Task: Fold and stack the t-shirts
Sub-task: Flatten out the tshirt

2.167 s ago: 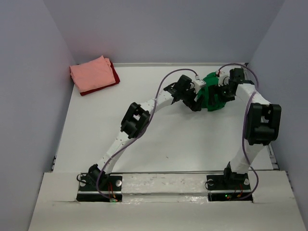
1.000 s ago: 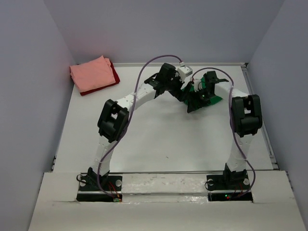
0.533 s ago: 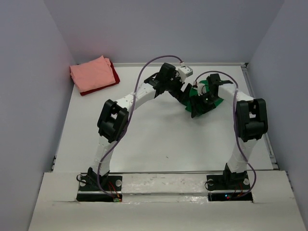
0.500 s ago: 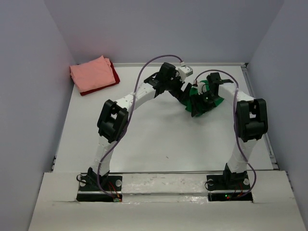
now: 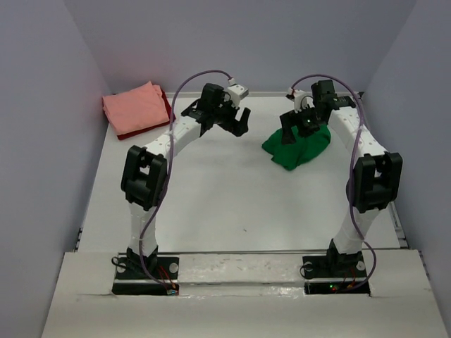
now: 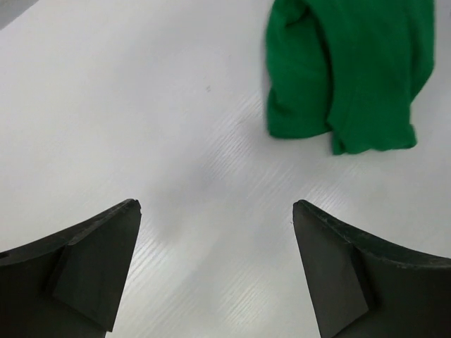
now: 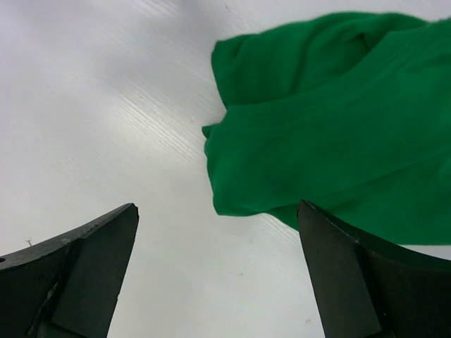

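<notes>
The bright green t-shirt (image 5: 296, 146) lies in a loose folded bundle on the white table, right of centre; it also shows in the left wrist view (image 6: 349, 70) and the right wrist view (image 7: 331, 134). The salmon pink t-shirt (image 5: 134, 108) lies folded on top of the dark red t-shirt (image 5: 168, 111) at the far left corner. My left gripper (image 5: 239, 121) is open and empty, left of the green shirt and apart from it. My right gripper (image 5: 294, 130) is open and empty, at the green shirt's far edge.
Grey walls enclose the table (image 5: 211, 204) on the left, back and right. The arm bases sit on a white strip at the near edge. Both arms reach toward the back of the table.
Both grippers have let go of the green shirt, which now lies on the table. The left gripper has drawn back to the left, the right gripper toward the back.
</notes>
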